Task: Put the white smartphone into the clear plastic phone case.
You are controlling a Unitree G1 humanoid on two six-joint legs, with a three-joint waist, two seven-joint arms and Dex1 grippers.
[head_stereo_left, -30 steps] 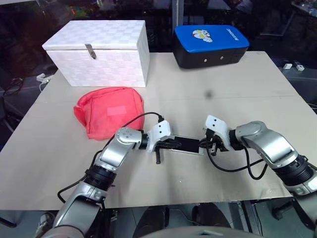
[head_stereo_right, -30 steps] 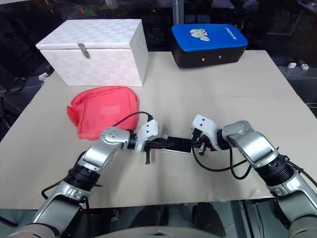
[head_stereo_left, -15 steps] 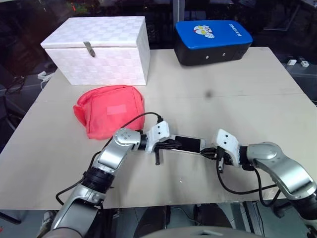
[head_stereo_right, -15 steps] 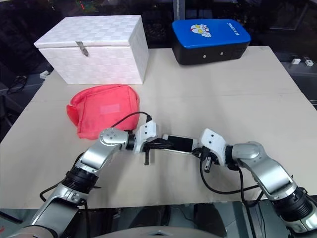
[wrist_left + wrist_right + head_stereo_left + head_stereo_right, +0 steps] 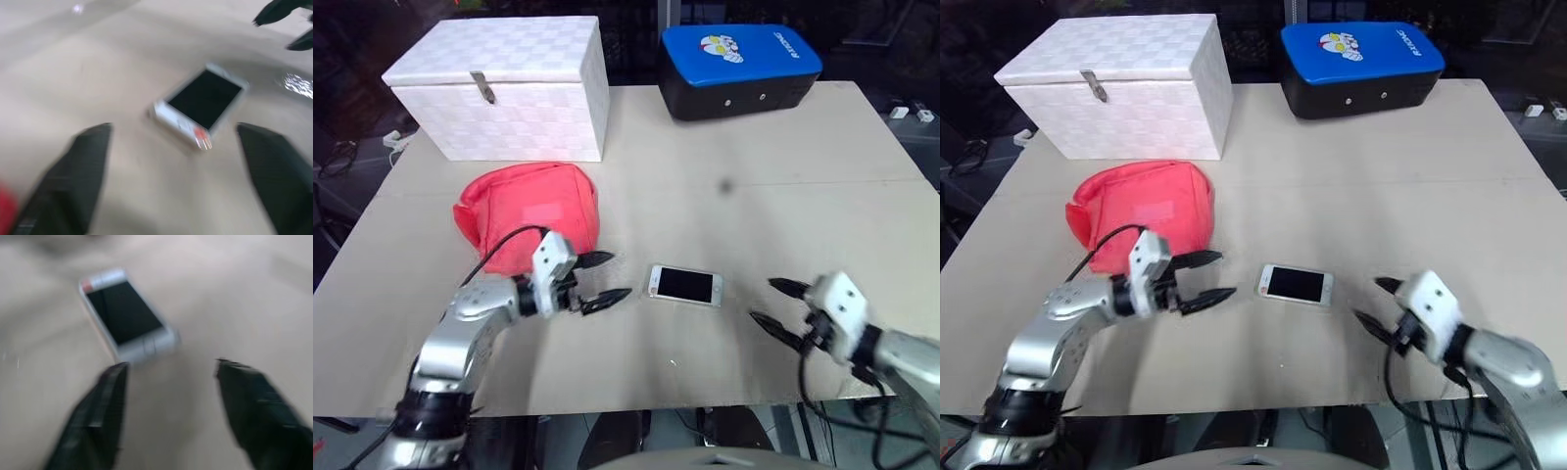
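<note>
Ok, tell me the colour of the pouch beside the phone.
Red, with a paler patch on top; the pouch shows best in the left eye view.

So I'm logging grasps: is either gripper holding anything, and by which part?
Nothing is held. The left gripper and right gripper are open, apart from the white smartphone on the table.

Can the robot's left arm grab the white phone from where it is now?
Probably yes. The left gripper is open and points at the white phone, which lies flat on the table with only bare tabletop between them.
</note>
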